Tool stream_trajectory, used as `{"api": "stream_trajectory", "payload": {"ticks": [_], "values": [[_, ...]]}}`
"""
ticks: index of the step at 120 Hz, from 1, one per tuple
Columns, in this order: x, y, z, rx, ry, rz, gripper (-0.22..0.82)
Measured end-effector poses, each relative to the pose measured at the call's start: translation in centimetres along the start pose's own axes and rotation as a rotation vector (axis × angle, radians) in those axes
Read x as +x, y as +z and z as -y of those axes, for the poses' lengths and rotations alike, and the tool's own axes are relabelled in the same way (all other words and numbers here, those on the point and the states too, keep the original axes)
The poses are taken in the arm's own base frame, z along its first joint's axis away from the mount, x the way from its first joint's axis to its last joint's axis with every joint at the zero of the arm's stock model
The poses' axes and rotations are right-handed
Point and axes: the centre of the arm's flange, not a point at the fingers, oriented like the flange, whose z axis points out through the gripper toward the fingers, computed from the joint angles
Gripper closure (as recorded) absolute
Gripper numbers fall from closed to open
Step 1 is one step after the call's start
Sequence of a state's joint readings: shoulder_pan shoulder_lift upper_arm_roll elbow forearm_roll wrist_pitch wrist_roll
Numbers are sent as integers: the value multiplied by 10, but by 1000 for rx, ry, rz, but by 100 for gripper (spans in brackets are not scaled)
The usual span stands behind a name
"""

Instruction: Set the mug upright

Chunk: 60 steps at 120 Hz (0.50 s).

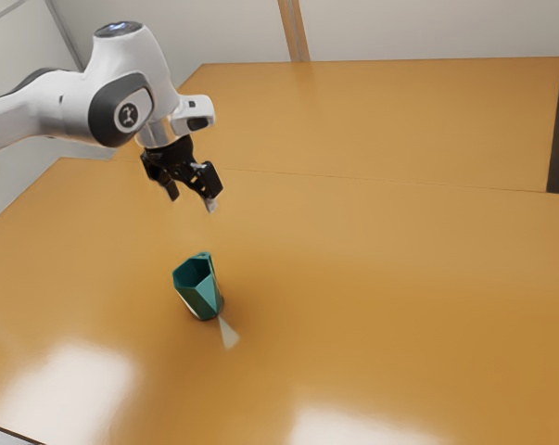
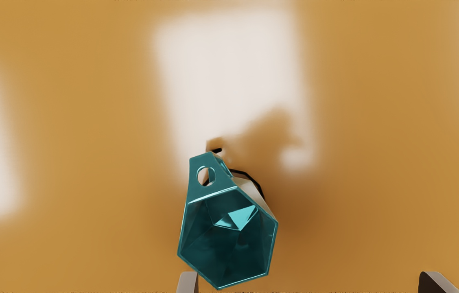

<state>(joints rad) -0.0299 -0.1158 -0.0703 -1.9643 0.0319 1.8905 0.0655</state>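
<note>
The teal faceted mug (image 1: pixel 200 289) stands on its base on the table, its opening facing up and its body looking slightly slanted in the exterior view. High above it is my gripper (image 1: pixel 193 202), open and apart from the mug. From above, the wrist view looks into the mug (image 2: pixel 229 248), where its handle (image 2: pixel 219 183) with an oval hole points away from the fingers. My gripper (image 2: pixel 311 281) has its fingers wide apart there, the mug's rim beside one fingertip in the picture. Part of the mug's outer wall and base is hidden under the rim.
The orange-brown table (image 1: pixel 400 278) stretches around the mug, with a second tabletop (image 1: pixel 400 120) behind it. Bright reflections lie on the surface, and a small pale patch (image 1: pixel 228 334) is beside the mug's base. A wall (image 1: pixel 427 28) rises behind the tables.
</note>
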Motion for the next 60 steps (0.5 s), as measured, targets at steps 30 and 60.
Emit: {"api": "stream_trajectory", "payload": {"ticks": [30,60], "values": [[19,-41,7,-5,-19,24,1],[31,-78,26,-4,-56,10,1]]}}
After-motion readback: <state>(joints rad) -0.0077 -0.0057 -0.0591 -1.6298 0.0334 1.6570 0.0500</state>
